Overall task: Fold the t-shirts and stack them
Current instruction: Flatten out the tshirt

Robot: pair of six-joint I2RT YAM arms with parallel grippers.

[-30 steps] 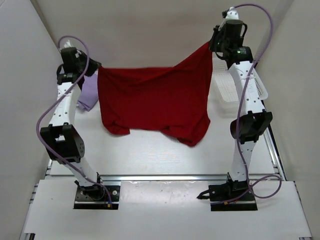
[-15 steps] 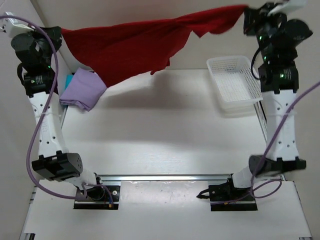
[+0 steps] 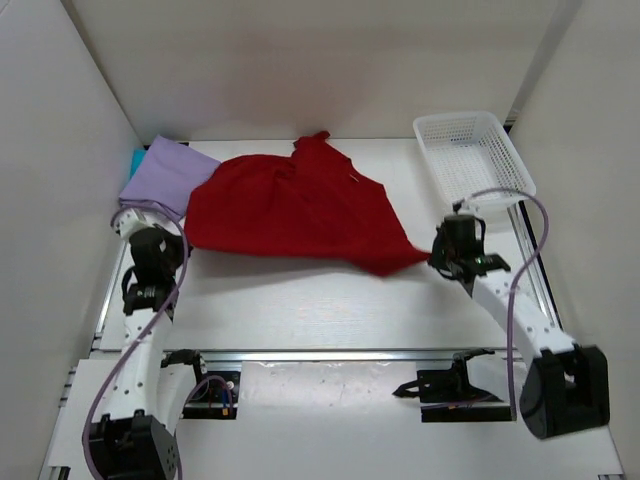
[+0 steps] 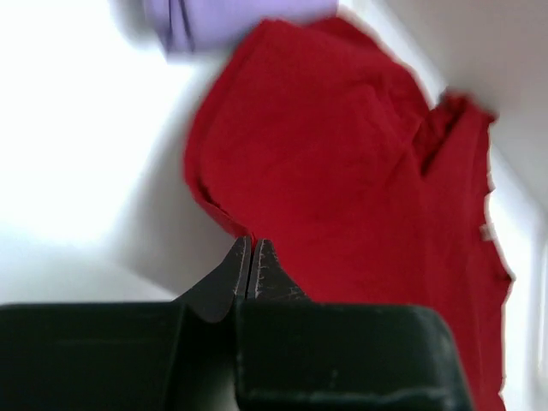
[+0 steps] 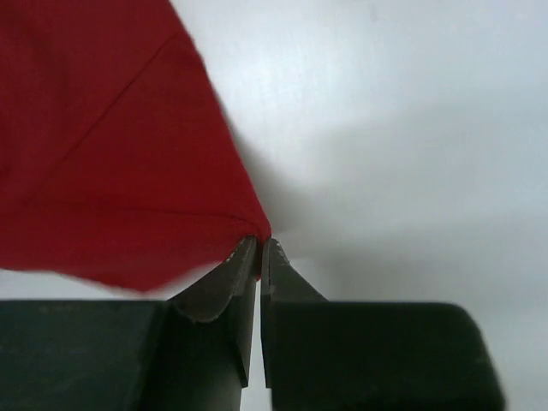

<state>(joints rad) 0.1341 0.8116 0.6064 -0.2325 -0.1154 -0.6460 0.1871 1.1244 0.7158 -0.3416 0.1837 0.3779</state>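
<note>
Half a second ago the red shirt (image 3: pixel 290 210) was held stretched high in the air between both arms; now it is being laid down on the table (image 3: pixel 330 310), its near edge still held up in the air, and both arms are still coming down. It is being spread in the far middle part, more or less flat, with some wrinkles and one part turned up at the far edge.

Its near left corner is pinched by the left gripper (image 3: pixel 172 240): in the left wrist view the jaws are closed together just at the red hem. Its near right corner is pinched by the right gripper (image 3: pixel 434 255), and in the right wrist view the closed jaws are seen with the tip of the cloth between them.

At the far left corner the lavender shirt (image 3: pixel 165 170) is seen as a compact folded packet, touched by the left edge of the red one. Under it only a small strip of the teal shirt (image 3: pixel 135 160) is visible, so its fold cannot be judged.

Two shirts are judged to be already stacked. The red one is only being spread out; it must yet be folded and placed on the pile. The basket (image 3: pixel 470 160) stands at the far right, well apart from the cloth.
</note>
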